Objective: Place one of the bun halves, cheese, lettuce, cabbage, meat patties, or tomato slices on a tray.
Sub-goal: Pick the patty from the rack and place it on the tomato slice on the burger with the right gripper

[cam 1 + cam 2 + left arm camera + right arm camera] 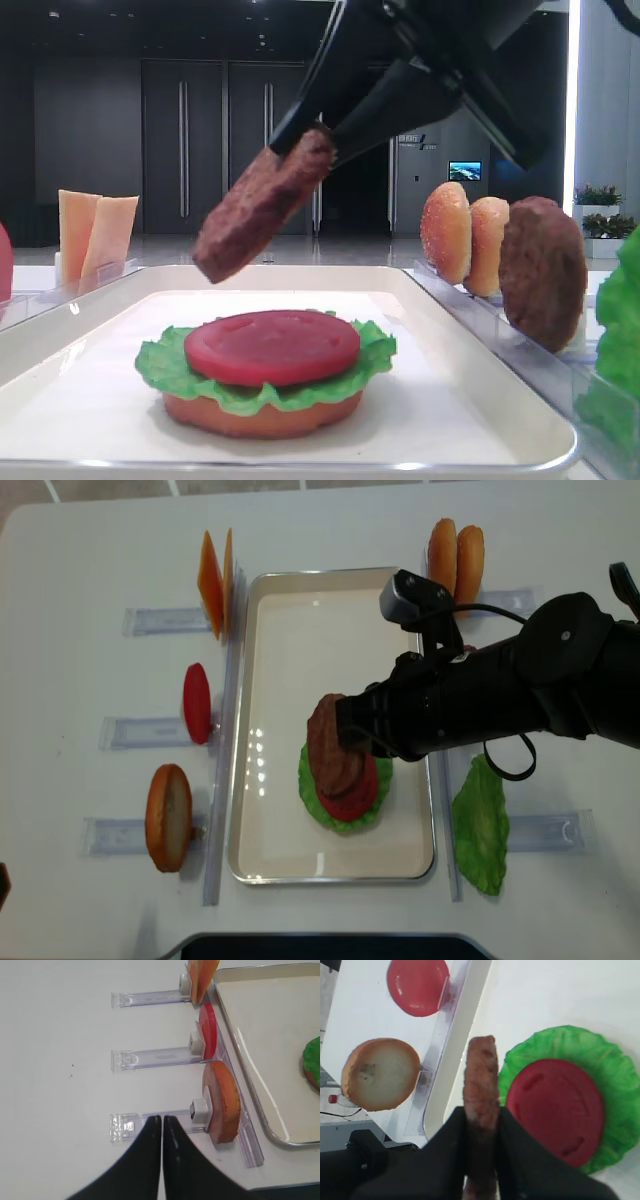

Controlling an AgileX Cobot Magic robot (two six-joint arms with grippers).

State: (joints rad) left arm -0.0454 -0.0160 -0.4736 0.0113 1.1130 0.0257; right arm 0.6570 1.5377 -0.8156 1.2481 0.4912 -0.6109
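done: bun base, lettuce (372, 362), tomato slice (272, 346) stacked on tray (480, 400) | now: your right gripper (481, 1125) pinches meat patty (262, 203) above stack | left gripper (162, 1127) pressed together, idle | left: lower, release

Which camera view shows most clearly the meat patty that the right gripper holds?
The low exterior high view: the meat patty shows its thick edge, tilted, above the tomato slice, pinched by the right gripper. The right wrist view shows it edge-on. The overhead view shows its upper face, partly hidden by the arm. The left wrist view misses it.
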